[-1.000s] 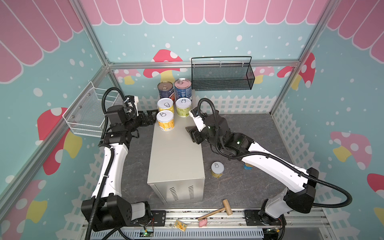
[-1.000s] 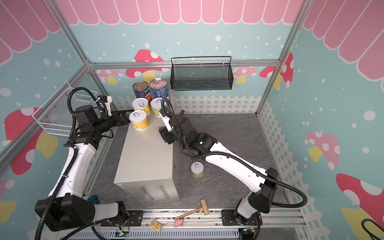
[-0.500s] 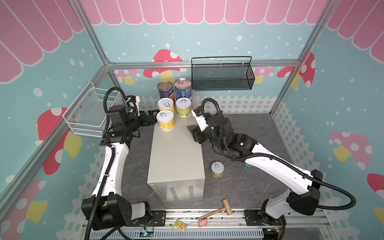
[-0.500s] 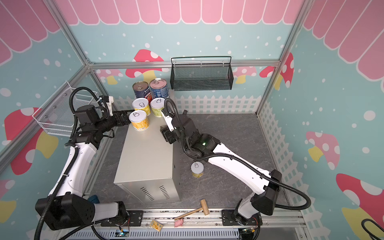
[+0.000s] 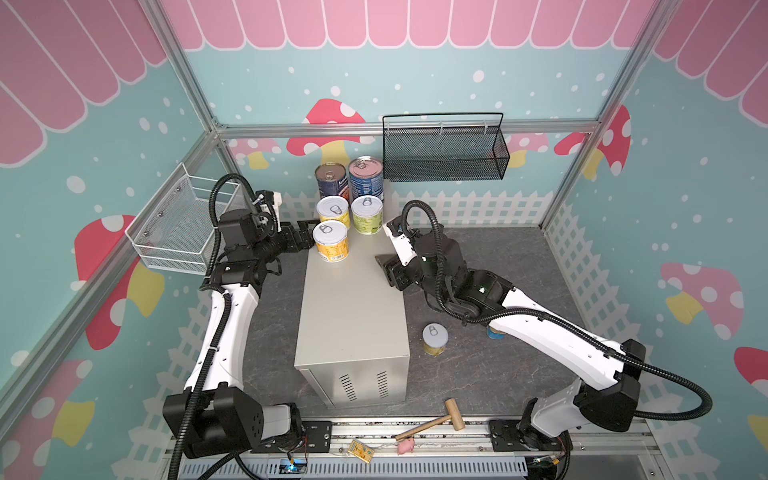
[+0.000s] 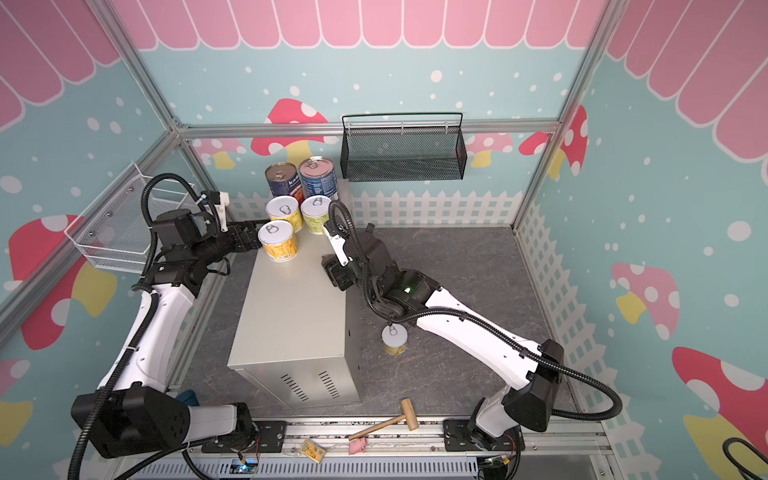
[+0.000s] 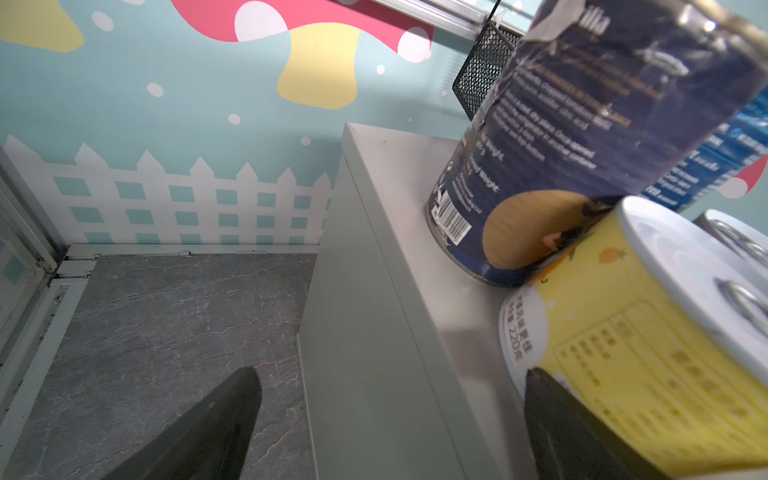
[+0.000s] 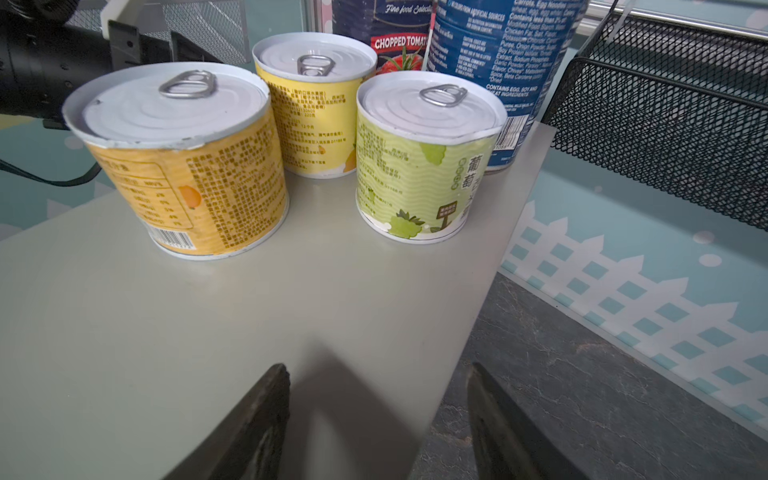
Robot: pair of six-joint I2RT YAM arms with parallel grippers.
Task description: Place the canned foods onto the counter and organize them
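Your grey counter [image 5: 351, 307] holds five upright cans at its far end: a dark blue can [image 5: 331, 183], a bright blue can [image 5: 366, 183], then a yellow can [image 5: 333, 212], a green can [image 5: 367, 216] and an orange can [image 5: 331, 243] in front. One short can [image 5: 435, 340] stands on the floor beside it.

Five cans [image 5: 332, 210] on counter [image 5: 351, 307] far end; sixth can [image 5: 435, 338] on floor [image 5: 519, 249] right.

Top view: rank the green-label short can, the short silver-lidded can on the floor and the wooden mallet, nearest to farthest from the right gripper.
From the right gripper:
1. Green-label short can, at the far end of the beige-grey metal counter.
2. Short silver-lidded can, on the floor beside the counter.
3. Wooden mallet, at the front edge.
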